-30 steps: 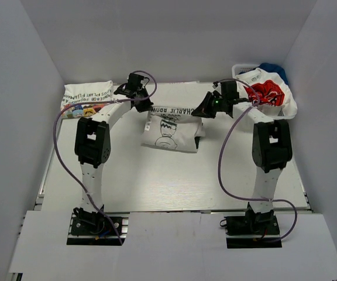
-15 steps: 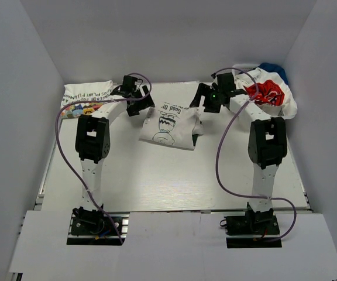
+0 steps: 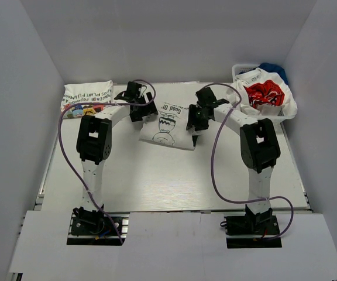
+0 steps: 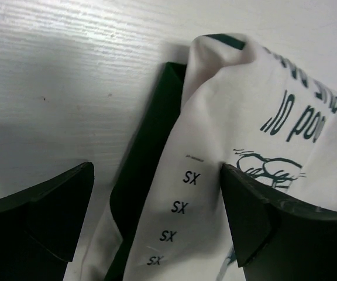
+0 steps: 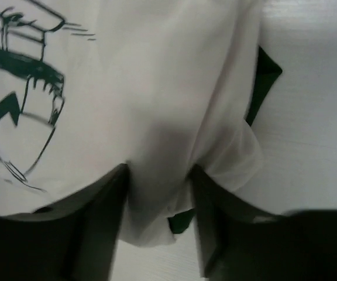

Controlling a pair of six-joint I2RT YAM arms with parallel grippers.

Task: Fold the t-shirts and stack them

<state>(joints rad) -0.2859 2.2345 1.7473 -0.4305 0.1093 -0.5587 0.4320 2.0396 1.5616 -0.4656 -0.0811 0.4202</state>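
A white t-shirt (image 3: pixel 167 124) with a dark cartoon print and dark green trim lies folded mid-table. My left gripper (image 3: pixel 139 111) stands open at its left edge. In the left wrist view that gripper (image 4: pixel 157 216) straddles the shirt's edge (image 4: pixel 227 117), where a strip marked "SX" and the dark green collar (image 4: pixel 151 134) show. My right gripper (image 3: pixel 196 120) is at the shirt's right edge. In the right wrist view its fingers (image 5: pixel 101 216) straddle a bunched fold of the white cloth (image 5: pixel 157 105), the gripper (image 5: pixel 160 175) still closing on it. Another folded t-shirt (image 3: pixel 86 97) lies at the back left.
A white basket (image 3: pixel 241 69) at the back right corner holds a heap of tees, one red-printed (image 3: pixel 264 93), with something blue (image 3: pixel 274 70) behind. White walls close in the table on three sides. Purple cables loop from both arms.
Both grippers let go of the shirt's far edge, which dropped forward into a fold. Both arms then moved down to the shirt's sides; the left stays open, the right is closing on the right edge.
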